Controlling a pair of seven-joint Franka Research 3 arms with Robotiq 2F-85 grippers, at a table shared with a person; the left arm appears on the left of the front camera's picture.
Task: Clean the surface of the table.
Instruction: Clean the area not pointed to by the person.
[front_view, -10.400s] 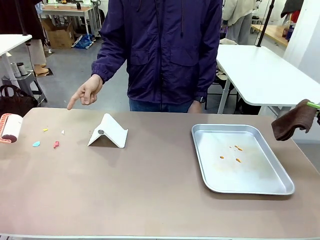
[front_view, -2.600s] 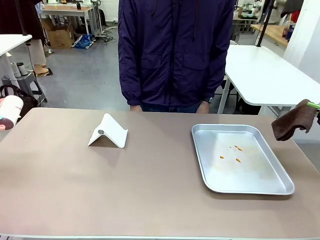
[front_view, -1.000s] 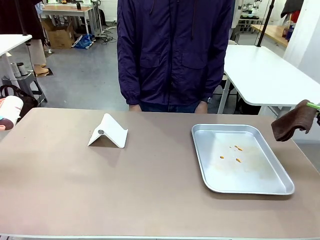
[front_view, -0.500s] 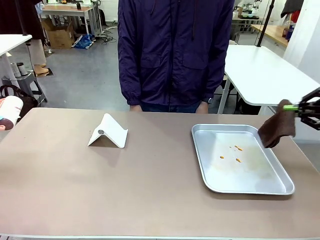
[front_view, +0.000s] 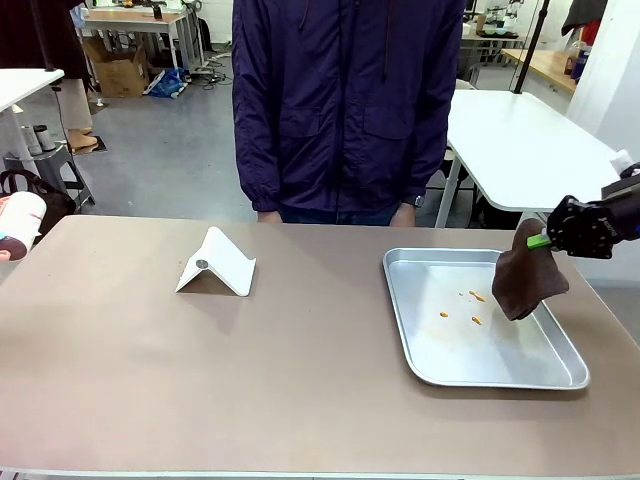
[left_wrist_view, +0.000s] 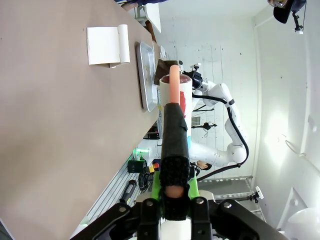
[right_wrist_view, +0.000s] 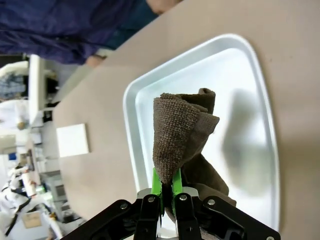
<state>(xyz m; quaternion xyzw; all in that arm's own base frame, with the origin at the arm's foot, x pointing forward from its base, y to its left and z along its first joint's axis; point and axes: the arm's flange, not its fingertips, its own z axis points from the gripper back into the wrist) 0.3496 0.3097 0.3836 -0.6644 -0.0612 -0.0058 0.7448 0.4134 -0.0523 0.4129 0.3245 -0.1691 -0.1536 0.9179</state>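
The beige-brown table (front_view: 300, 380) stretches across the front view. My right gripper (front_view: 545, 240) is shut on a brown cloth (front_view: 525, 278) that hangs over the right part of the silver tray (front_view: 420, 360). In the right wrist view the right gripper (right_wrist_view: 164, 184) pinches the cloth (right_wrist_view: 177, 130) between green pads, above the tray (right_wrist_view: 240, 65). My left gripper (left_wrist_view: 172, 115) is shut on the pink handle of a lint roller (left_wrist_view: 167, 92), held off the table's (left_wrist_view: 50, 100) left end. The roller's white head (front_view: 15, 225) peeks in at the picture's left edge.
Three small orange smears (front_view: 475, 320) lie in the tray's middle. A white folded card stand (front_view: 215, 263) sits left of centre. A person in a dark purple jacket (front_view: 345, 100) stands at the far edge, hands low by the table.
My right gripper has carried the brown cloth leftward from beyond the table's right edge to over the tray's right side. The left gripper and the roller have risen and shifted.
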